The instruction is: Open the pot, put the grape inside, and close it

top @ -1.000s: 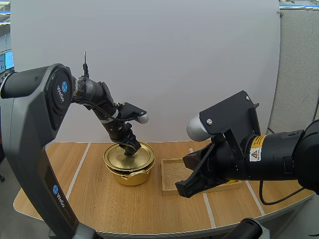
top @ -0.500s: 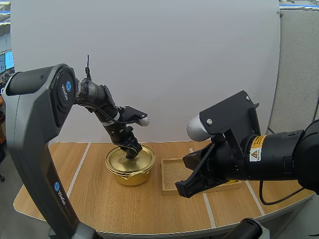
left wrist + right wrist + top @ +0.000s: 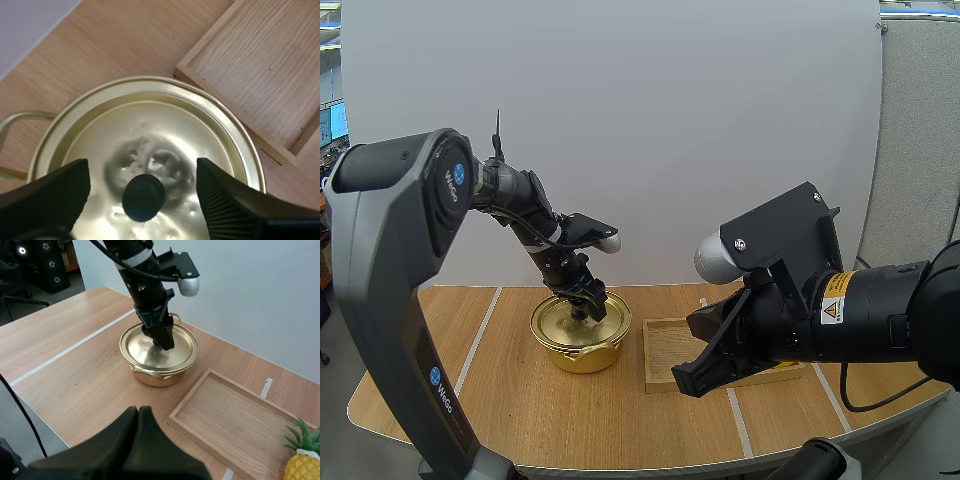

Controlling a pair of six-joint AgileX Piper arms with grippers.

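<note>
The golden pot (image 3: 582, 348) stands left of the table's centre with its lid (image 3: 566, 322) seated flat on it. My left gripper (image 3: 586, 306) hangs just over the lid, open. From the left wrist, its ribbed fingers (image 3: 55, 192) stand wide on either side of the black knob (image 3: 144, 197) without touching it, and the lid (image 3: 165, 130) fills the pot's rim. The right wrist view takes in the pot (image 3: 150, 371) with the left gripper (image 3: 162, 340) above it. My right gripper (image 3: 139, 440) is shut on nothing, raised over the table's front, also seen from the high camera (image 3: 688, 380).
A shallow wooden tray (image 3: 665, 352) lies just right of the pot, its near edge behind my right arm; it appears again as the tray (image 3: 235, 415) and its corner (image 3: 260, 65). A pineapple (image 3: 302, 460) stands in the tray, at its right end. Bare wood lies left of the pot.
My left gripper has let go of the lid's knob and spread its fingers wide. The lid now rests on the pot. The right arm has not moved.
</note>
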